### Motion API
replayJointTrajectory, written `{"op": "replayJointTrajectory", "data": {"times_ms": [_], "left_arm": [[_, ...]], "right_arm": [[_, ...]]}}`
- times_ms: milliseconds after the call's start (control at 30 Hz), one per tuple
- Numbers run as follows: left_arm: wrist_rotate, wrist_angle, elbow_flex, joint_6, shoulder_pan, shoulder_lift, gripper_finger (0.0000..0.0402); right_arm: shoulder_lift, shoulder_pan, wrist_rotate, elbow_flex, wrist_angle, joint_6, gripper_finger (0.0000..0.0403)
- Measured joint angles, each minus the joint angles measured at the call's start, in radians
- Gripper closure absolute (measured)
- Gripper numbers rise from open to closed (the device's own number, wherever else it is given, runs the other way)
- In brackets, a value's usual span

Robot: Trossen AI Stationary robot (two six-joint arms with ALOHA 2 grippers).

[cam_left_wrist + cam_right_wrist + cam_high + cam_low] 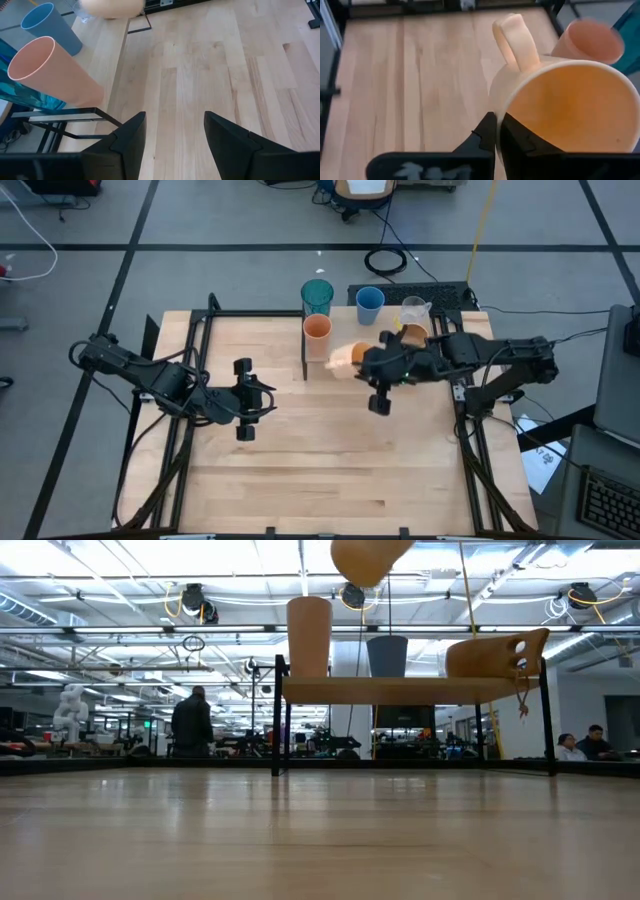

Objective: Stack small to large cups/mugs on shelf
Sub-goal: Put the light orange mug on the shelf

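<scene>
My right gripper [364,361] [498,126] is shut on the orange handled mug [345,357] [369,558], held in the air by the shelf's [400,690] left part. An orange cup [317,335] [309,635] stands upright on the shelf's left end. A brown wooden mug [410,335] [497,653] lies tilted at its right end. Beyond them stand a teal tumbler [317,295], a blue cup [369,302] and a clear handled cup [415,310]. Over the table's left middle, my left gripper [243,398] [175,135] hangs open around nothing. My right gripper pinches the orange mug's rim wall [506,103], one finger inside the mug and one outside, a little way round from the handle [517,42]. The fingers come slanting down from the table's right. The mug is lifted clear and tipped, its mouth turned toward the gripper.
The shelf stands on thin black legs [279,715] at the table's far side. Bare tabletop [340,450] spreads across the middle and near part. Black frame rails [190,380] run along the table's left and right sides. People show in the room beyond.
</scene>
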Motion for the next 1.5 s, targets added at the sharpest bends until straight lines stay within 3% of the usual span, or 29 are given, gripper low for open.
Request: {"op": "replayJointTrajectory", "data": {"times_ms": [333,433,567,700,833,1100,1500], "left_arm": [[0.000,0.000,0.000,0.008,0.000,0.000,0.0199],[0.000,0.000,0.000,0.008,0.000,0.000,0.0199],[0.000,0.000,0.000,0.015,-0.001,0.000,0.0199],[-0.009,0.003,0.000,0.025,-0.001,0.000,0.0199],[-0.038,0.005,0.000,0.027,-0.009,0.000,0.0199],[-0.079,0.033,0.000,0.037,-0.021,0.000,0.0199],[-0.079,0.055,0.000,0.057,-0.020,0.000,0.0199]], "right_arm": [[-0.036,-0.061,-0.015,-0.002,0.192,-0.033,0.0400],[-0.059,-0.073,-0.064,-0.038,0.363,-0.061,0.0400],[-0.089,-0.074,-0.137,-0.136,0.580,-0.114,0.0400],[-0.134,-0.073,-0.138,-0.290,0.768,-0.170,0.0399],[-0.192,-0.088,-0.147,-0.456,0.895,-0.158,0.0399],[-0.294,-0.106,-0.296,-0.696,1.135,-0.133,0.0399],[-0.347,-0.097,-0.292,-0.796,1.149,-0.577,0.0399]]}}
